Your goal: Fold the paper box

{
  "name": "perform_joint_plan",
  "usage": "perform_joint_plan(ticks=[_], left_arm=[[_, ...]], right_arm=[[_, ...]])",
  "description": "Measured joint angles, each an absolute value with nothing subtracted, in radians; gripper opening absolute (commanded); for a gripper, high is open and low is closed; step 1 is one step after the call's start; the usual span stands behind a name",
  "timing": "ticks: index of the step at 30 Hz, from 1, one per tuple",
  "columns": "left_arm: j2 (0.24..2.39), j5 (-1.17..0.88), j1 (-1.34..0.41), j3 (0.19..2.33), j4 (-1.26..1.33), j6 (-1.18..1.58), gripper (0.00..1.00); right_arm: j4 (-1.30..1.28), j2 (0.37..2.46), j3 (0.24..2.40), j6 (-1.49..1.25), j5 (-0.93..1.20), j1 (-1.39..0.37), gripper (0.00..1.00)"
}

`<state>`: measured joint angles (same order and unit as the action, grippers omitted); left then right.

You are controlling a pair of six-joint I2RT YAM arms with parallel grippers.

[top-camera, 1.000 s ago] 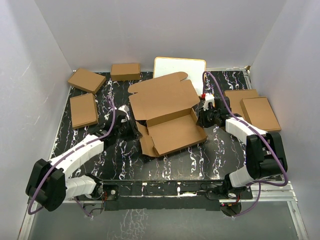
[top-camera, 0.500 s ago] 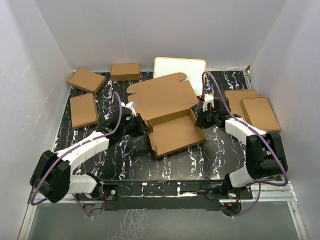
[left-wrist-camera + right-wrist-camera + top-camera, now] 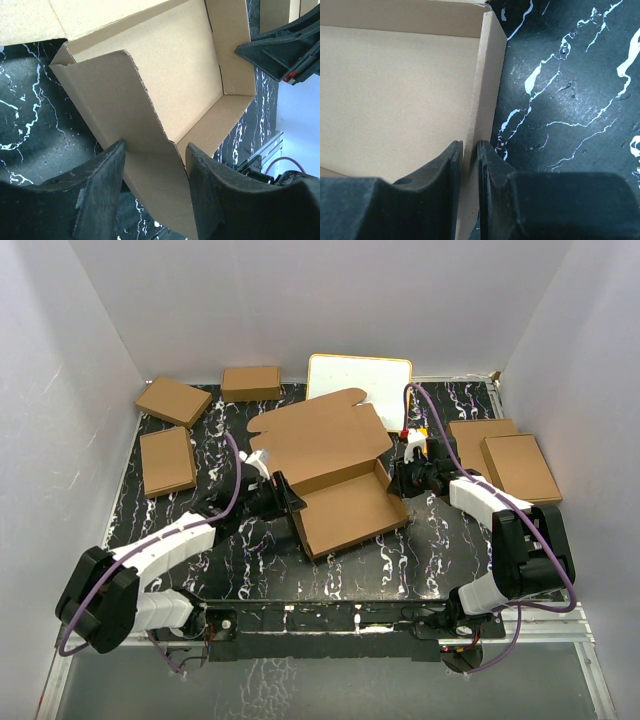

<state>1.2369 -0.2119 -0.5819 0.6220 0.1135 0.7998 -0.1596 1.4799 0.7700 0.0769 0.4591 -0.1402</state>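
Cardboard: one paper box [image 3: 345, 510], five folded boxes [image 3: 167, 460].

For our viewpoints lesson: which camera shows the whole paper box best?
Top external: the whole paper box, lid open. Left wrist shows its tray and one wall; right wrist the wall in the right claw and part of the tray.

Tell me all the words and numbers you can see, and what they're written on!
No words, numbers or signs can be read in any of the views.
Paper box: plain brown, no print.
Small brown boxes: no print shows.
White board: blank.
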Motion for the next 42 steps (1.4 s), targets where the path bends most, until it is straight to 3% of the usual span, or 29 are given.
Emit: perform_joint_plan(ticks=[15, 32, 35, 42], left_arm=[[1.151, -0.199, -0.582, 0.409, 0.381, 0.846, 0.77], [1.168, -0.202, -0.583, 0.186, 0.821, 0.966, 0.89], [1.185, -0.202, -0.585, 0.167, 0.889, 0.986, 0.97], [1.217, -0.202, -0.585, 0.145, 1.009, 1.026, 0.97]], right_arm=[[-0.160, 1.480, 0.769, 0.077, 0.476, -0.143, 0.21], [-0.160, 1.480, 0.768, 0.077, 0.496, -0.144, 0.21], [-0.160, 1.480, 0.768, 0.077, 0.497, -0.145, 0.21], [-0.160, 1.480, 0.768, 0.077, 0.497, -0.146, 0.21]])
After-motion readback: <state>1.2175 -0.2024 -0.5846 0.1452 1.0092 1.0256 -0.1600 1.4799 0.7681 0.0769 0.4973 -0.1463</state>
